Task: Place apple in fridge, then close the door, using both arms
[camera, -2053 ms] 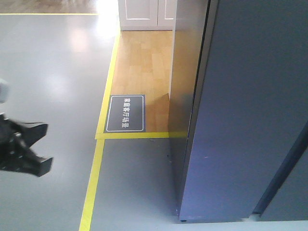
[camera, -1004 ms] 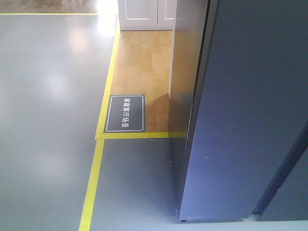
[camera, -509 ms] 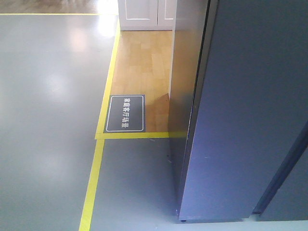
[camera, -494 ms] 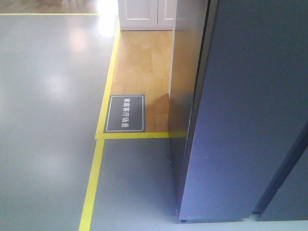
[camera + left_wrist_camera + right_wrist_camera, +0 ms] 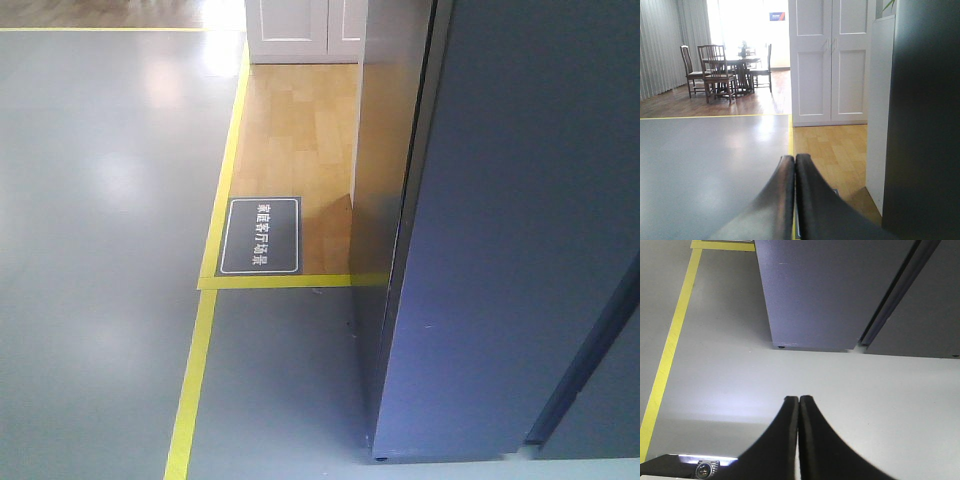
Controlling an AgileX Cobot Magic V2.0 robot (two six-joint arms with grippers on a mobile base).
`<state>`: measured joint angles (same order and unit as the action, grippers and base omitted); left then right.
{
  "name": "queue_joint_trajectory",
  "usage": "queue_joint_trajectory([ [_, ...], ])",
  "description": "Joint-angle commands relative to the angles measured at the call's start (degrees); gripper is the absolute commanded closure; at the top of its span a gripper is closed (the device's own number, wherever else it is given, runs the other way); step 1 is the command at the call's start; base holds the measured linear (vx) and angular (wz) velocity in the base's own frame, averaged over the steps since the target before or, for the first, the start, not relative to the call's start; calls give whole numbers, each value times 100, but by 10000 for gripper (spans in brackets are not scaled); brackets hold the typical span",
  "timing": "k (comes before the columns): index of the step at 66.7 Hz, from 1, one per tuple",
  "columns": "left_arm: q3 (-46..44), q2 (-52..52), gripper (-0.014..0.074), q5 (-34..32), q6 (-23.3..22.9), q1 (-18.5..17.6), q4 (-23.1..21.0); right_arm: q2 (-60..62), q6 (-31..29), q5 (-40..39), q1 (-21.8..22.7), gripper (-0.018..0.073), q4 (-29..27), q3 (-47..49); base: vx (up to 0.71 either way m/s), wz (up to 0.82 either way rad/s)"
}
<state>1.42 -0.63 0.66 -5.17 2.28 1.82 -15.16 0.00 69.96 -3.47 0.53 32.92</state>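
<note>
The dark navy-grey fridge (image 5: 500, 250) fills the right of the front view, and its door (image 5: 600, 380) looks shut against it, with only a dark seam showing. It also shows in the right wrist view (image 5: 830, 290) and as a dark edge in the left wrist view (image 5: 925, 120). The apple is out of view. My left gripper (image 5: 795, 157) is shut and empty, held above the floor and facing the white cabinet. My right gripper (image 5: 799, 399) is shut and empty, pointing down at the floor in front of the fridge. Neither arm shows in the front view.
White panelled cabinet doors (image 5: 832, 60) stand behind the fridge on a wood floor patch (image 5: 300, 150). Yellow floor tape (image 5: 200, 350) and a dark floor sign (image 5: 260, 235) lie left of the fridge. A dining table with chairs (image 5: 725, 65) stands far back left.
My left gripper was at the left edge of the front view 8.7 s ago and has left that view. The fridge and floor look the same.
</note>
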Motion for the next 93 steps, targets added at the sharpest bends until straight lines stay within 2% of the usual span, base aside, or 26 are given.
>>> queue_joint_trajectory([
  [1,-98,-90,603,-461,-50,1,-70,-90,-38,-277,8,562,45,128,0,0],
  [50,-104,-90,603,-463,-67,1,-64,-90,-38,-277,8,562,45,128,0,0],
  [58,-104,-90,603,-463,-67,1,-64,-90,-73,-300,8,562,209,128,0,0],
  [63,-104,-90,603,-463,-67,1,-64,2,-75,-779,8,562,314,72,0,0],
  [70,-104,-90,603,-458,-67,1,-64,389,-82,-2267,72,562,408,-343,0,0],
  [81,-104,-90,603,-458,-67,1,-64,1010,0,-4274,305,562,329,-1452,0,0],
  [93,-104,-90,603,-458,-67,1,-64,1415,259,-5949,353,562,364,-2586,0,0],
])
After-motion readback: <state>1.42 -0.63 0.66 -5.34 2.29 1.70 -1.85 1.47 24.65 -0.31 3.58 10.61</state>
